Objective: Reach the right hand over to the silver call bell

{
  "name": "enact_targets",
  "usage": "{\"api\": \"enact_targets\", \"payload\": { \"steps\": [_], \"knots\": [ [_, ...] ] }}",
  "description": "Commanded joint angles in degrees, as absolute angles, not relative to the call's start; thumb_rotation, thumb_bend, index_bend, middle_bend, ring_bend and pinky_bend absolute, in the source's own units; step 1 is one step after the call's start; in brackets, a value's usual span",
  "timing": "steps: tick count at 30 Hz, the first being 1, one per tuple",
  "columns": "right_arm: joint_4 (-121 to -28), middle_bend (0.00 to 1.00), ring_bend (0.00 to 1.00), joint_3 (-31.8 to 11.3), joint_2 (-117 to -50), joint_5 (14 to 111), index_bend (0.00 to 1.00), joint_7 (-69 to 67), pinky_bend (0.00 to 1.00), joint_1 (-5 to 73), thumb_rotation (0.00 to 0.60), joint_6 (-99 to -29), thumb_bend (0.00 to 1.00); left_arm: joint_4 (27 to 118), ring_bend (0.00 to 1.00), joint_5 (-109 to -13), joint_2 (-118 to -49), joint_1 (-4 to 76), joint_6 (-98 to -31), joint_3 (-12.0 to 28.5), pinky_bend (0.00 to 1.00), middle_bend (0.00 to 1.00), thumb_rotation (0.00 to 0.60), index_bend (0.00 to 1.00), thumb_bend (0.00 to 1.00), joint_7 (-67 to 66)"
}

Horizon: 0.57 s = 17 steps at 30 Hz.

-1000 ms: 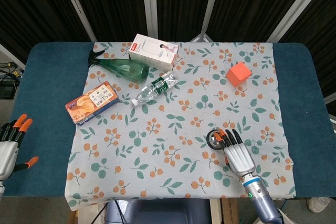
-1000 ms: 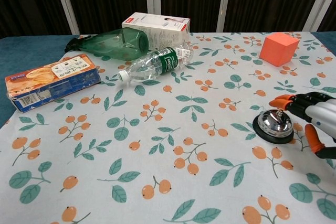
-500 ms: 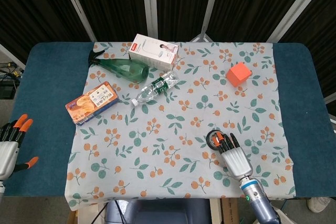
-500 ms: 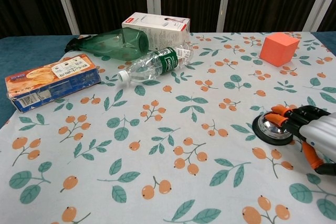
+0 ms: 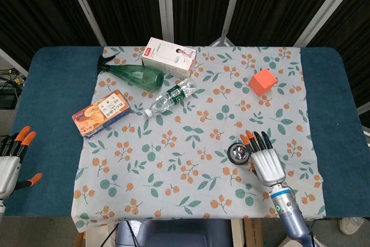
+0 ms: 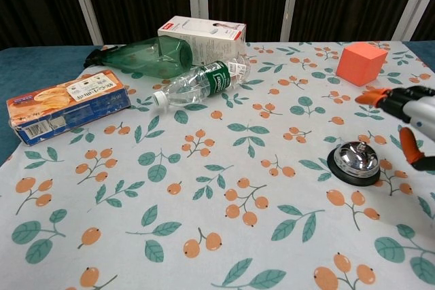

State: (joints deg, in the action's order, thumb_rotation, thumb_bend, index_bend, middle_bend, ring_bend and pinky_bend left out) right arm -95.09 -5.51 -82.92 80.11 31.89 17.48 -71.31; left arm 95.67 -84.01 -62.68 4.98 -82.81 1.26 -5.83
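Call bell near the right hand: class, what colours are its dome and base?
The call bell has a shiny silver dome on a black base, clearest in chest view.

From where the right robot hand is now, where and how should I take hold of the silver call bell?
Grip the call bell by its black base rim, probably from above. The dome is smooth and rounded, so fingers would likely slip; the flat base sits upright on the cloth. The right robot hand hangs open just right of it, above the cloth.

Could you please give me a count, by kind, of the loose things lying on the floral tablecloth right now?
Bottles: 2, the green bottle and the clear water bottle
Boxes: 2, the white box and the snack box
Cubes: 1, the orange cube
Call bells: 1, the silver call bell
Total: 6
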Motion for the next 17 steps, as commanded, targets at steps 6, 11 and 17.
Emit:
{"api": "enact_targets", "payload": {
  "steps": [6, 11, 17],
  "knots": [
    [-98.2, 0.0, 0.0, -4.3, -73.8, 80.4, 0.0, 26.9, 0.0, 12.4, 0.6, -77.3, 0.43, 95.8, 0.0, -84.2, -62.6, 5.0, -82.8, 1.1, 0.0, 0.0, 0.6, 0.0, 0.01, -6.1],
    [-98.5, 0.0, 0.0, -2.3, -69.4, 81.6, 0.0, 22.7, 0.0, 9.3, 0.6, -80.3, 0.41, 96.0, 0.0, -84.3, -62.5, 4.9, -82.9, 1.0, 0.0, 0.0, 0.6, 0.0, 0.01, -6.5],
    [-96.8, 0.0, 0.0, -0.6, -67.0, 86.4, 0.0, 18.3, 0.0, 6.2, 0.6, -85.9, 0.41, 96.1, 0.0, -84.4, -62.4, 4.8, -83.2, 1.0, 0.0, 0.0, 0.6, 0.0, 0.01, -6.4]
  ]
}}
